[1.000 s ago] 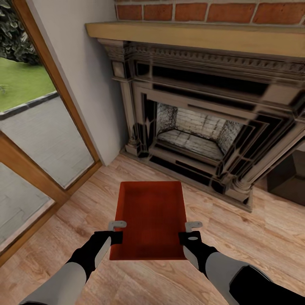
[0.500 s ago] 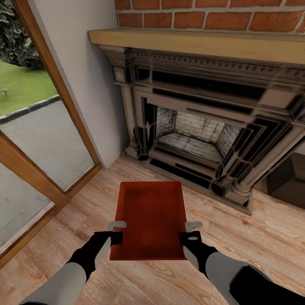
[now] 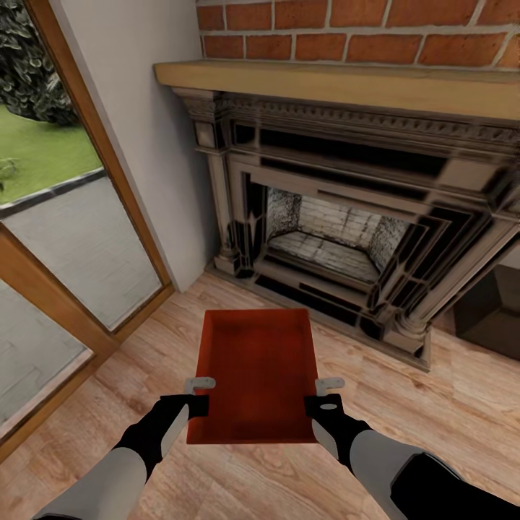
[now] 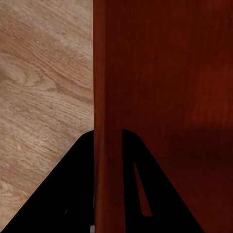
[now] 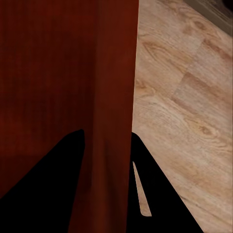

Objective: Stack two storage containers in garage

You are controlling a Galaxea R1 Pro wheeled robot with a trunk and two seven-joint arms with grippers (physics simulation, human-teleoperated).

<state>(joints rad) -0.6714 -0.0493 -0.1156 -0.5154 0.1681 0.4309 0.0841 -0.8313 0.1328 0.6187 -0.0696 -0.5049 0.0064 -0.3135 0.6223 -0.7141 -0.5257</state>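
So right now the storage container (image 3: 253, 375) sits lower centre of the head view, held up off the wood plank floor (image 3: 448, 404) with one gripper on each long wall. The left gripper (image 3: 196, 393) is pinched onto the wall at the lower left of the bin, and the left wrist view shows that wall (image 4: 108, 97) running straight between its two dark fingers (image 4: 73, 184). The right gripper (image 3: 326, 393) is the same deal on the opposite wall (image 5: 109, 97). Both are closed down on a thin rim, nothing else in them.

What worries me is that both grips sit near the end closest to the robot, so most of the bin hangs out ahead of the grippers. A hard turn or stop could make the far end sag or slide out of the pinch. If the arms drift apart or together, the wall could twist loose.

The fireplace (image 3: 339, 224) is close ahead across the upper right, and the glass door (image 3: 65, 238) is at the left. The bin's front edge is what I'd expect to clip one of them on a swing round. I honestly can't tell how deep the fingers bite, since the wrist views are mostly red wall.
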